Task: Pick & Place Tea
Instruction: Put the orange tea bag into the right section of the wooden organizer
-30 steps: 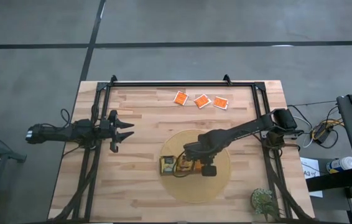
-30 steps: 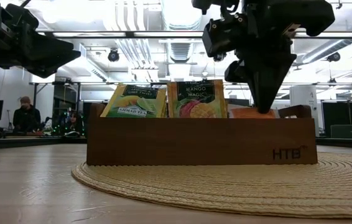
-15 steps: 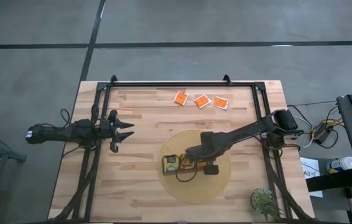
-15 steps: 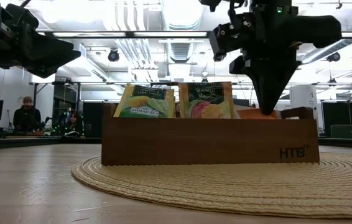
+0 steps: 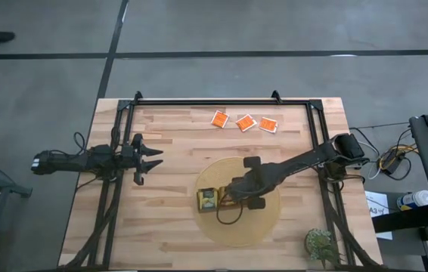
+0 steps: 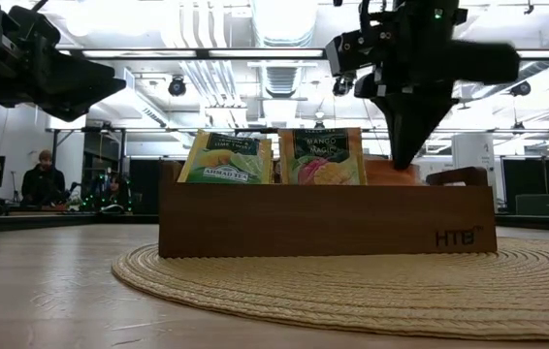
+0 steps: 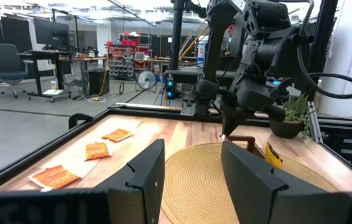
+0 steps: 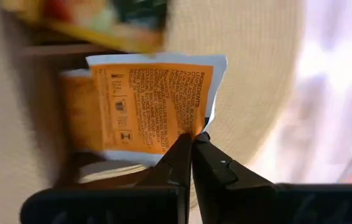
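Orange sachet (image 8: 154, 102) in tray (image 6: 328, 221) — mostly hidden behind right gripper (image 6: 403, 160)

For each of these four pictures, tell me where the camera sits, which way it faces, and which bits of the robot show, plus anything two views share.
High view: overhead, facing straight down; both arms, left gripper open, wooden tray.
Low view: table-top height, facing level across the woven mat; right gripper above the tray.
Left wrist view: on the left arm, facing across the table; its own two fingers, the right arm beyond.
Right wrist view: on the right arm, facing down; its shut fingertips on an orange tea sachet.
Shared: high and left wrist views both show three loose orange sachets.
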Controlling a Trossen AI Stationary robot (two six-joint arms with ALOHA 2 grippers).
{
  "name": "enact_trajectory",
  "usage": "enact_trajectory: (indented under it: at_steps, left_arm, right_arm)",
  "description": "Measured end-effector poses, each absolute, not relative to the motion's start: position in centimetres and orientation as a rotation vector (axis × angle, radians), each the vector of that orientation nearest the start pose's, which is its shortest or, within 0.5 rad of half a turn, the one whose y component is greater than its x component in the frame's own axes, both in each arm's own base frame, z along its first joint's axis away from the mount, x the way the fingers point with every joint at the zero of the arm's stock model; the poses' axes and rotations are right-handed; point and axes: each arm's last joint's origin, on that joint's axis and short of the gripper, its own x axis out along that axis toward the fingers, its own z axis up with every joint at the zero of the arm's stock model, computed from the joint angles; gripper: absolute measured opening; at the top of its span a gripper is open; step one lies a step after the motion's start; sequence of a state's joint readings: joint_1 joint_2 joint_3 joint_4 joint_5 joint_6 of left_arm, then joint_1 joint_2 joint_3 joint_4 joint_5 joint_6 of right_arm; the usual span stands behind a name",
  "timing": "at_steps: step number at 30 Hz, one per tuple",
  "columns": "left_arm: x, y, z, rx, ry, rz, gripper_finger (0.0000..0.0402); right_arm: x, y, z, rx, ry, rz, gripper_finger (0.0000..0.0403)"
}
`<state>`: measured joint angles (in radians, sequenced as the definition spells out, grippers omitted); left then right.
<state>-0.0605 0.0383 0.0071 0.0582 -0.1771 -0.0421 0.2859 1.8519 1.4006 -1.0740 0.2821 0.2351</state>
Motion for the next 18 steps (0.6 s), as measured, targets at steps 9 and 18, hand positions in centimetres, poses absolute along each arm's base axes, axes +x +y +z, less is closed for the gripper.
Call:
enact_trajectory:
  at_steps: [9, 18]
  left_arm:
    - [9.93, -0.09, 16.84, -0.045, -0.029, 0.116, 0.0153]
    - [9.93, -0.09, 16.86, -0.045, -0.03, 0.116, 0.0153]
  right_arm:
    - [33.1, 9.56, 20.84, -0.068, 1.507, 0.012, 0.0008]
    - [33.25, 9.03, 20.84, -0.095, 1.509, 0.049, 0.0009]
